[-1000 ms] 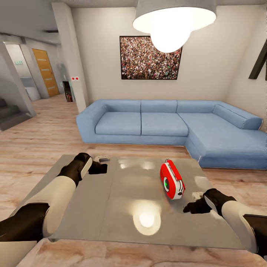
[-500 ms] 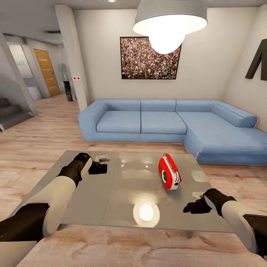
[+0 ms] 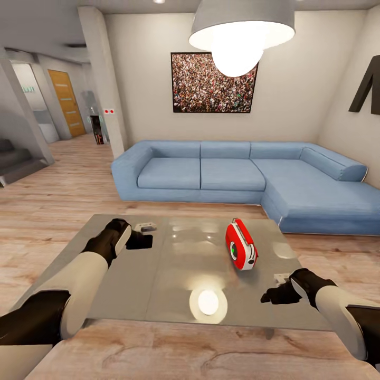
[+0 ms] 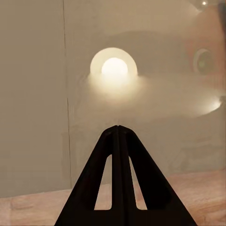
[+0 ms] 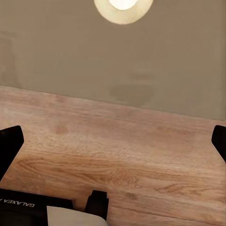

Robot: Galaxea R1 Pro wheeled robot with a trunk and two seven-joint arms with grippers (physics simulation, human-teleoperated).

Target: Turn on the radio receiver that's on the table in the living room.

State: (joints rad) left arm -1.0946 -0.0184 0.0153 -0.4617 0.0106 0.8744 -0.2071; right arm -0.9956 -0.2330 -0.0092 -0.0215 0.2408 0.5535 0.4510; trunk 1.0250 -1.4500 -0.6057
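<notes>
Two robot arms reach forward over the table (image 3: 174, 285), a low grey glossy top that mirrors the white pendant lamp (image 3: 240, 31) above. The radio receiver (image 3: 241, 246), red with white trim, stands on edge right of the table's middle, its round green-centred dial turned toward the left side. Behind it runs a blue L-shaped sofa (image 3: 243, 177) under a framed crowd picture (image 3: 214, 83), on a light wood plank floor (image 3: 53, 200).

The left gripper (image 4: 118, 141) hovers above the table's left part, well apart from the radio; in the left wrist view its two dark fingers meet at the tips, pressed together, and the radio's blurred reflection shows in the gloss. The right gripper (image 3: 275, 294) hangs near the table's front right edge, close to the radio but not touching it. In the right wrist view its fingertips (image 5: 10, 141) sit at opposite edges of the picture, spread wide, above the table edge and floor.

The step in hand looks like the approach. The right arm seems best placed: it should swing round to face the dial, then press squarely, gently enough that the upright radio does not topple or slide.
</notes>
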